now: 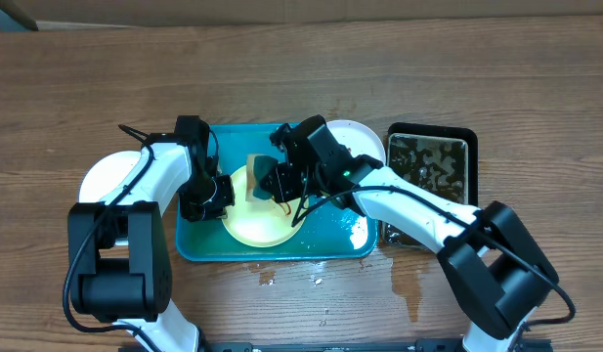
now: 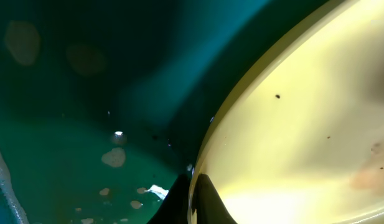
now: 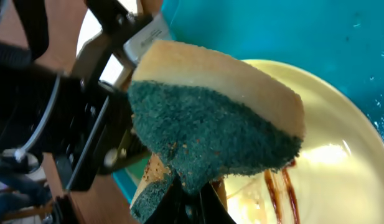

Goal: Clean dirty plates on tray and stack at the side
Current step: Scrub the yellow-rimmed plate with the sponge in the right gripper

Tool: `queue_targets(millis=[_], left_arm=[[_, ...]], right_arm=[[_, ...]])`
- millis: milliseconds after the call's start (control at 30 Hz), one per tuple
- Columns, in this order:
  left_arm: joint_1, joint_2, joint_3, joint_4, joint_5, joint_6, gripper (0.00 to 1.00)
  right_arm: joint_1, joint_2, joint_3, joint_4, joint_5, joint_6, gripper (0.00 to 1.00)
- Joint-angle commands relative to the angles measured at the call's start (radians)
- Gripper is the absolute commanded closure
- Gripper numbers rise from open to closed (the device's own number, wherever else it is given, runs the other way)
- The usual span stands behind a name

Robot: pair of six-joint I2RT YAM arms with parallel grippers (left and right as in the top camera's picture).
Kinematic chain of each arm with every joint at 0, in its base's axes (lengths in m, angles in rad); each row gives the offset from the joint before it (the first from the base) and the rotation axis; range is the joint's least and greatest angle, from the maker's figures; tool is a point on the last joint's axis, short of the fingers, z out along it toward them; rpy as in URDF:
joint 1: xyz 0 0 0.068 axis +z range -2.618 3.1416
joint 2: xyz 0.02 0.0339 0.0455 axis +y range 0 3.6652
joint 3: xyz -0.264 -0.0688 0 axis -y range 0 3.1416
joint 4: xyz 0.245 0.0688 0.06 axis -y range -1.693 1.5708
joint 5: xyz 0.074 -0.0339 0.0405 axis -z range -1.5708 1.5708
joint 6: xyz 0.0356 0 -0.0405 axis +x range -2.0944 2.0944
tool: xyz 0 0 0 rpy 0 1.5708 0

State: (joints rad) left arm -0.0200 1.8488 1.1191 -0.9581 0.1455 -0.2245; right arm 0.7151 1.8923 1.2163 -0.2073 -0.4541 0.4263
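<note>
Wood-grain table (image 1: 301, 68) fills the overhead view, with the teal tray (image 1: 330, 244) at its centre. The yellow plate (image 1: 262, 220) lies in the tray's left half.

The left gripper (image 1: 215, 196) sits at the plate's left edge. In the left wrist view its 2 dark fingers (image 2: 210, 202) are closed, pinching the rim between them, with wet tray floor to the left.

The right gripper (image 1: 265, 179) hangs over the upper part of the yellow plate, clamped on a sponge (image 3: 216, 118). The sponge has a yellow layer on top and a green scrub layer below. Whether it touches the plate I cannot tell. Brown sauce (image 3: 279, 186) streaks the plate just beside the sponge's lower corner.

1 white plate (image 1: 101, 176) lies on the table to the left of the tray, partly under the left arm. The other white plate (image 1: 365, 137) is at the tray's upper right corner, partly hidden by the right arm. Whether it rests in the tray or on its rim I cannot tell.

A black pan (image 1: 433, 128) of murky water stands just beside the tray on the right. Foam (image 1: 358, 233) lies in the tray's lower right corner, and a wet patch (image 1: 409, 284) darkens the table in front of the pan.
</note>
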Motion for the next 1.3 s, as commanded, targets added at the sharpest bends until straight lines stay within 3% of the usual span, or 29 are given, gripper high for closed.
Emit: queue_targets(millis=[0,600,767,1000,1267], left_arm=[[-0.008,0.025,-0.013,0.002,-0.022,0.027,0.96],[-0.029,0.025,-0.013,0.005,-0.022,0.019,0.96],[-0.029,0.025,-0.013,0.006,-0.022,0.018,0.96],[-0.029,0.025,-0.013,0.015,-0.080,-0.065,0.96],[-0.024,0.025,-0.013,0.013,-0.091,-0.068,0.96]], right_arm=[[0.005,0.035,0.021,0.068,-0.011,0.055,0.96],[0.019,0.194,0.021,0.194,-0.030,0.227,0.96],[0.019,0.212,0.021,0.069,-0.026,0.342,0.96],[0.008,0.212,0.021,-0.151,0.016,0.329,0.96],[-0.012,0.212,0.021,-0.338,0.100,0.250,0.96]])
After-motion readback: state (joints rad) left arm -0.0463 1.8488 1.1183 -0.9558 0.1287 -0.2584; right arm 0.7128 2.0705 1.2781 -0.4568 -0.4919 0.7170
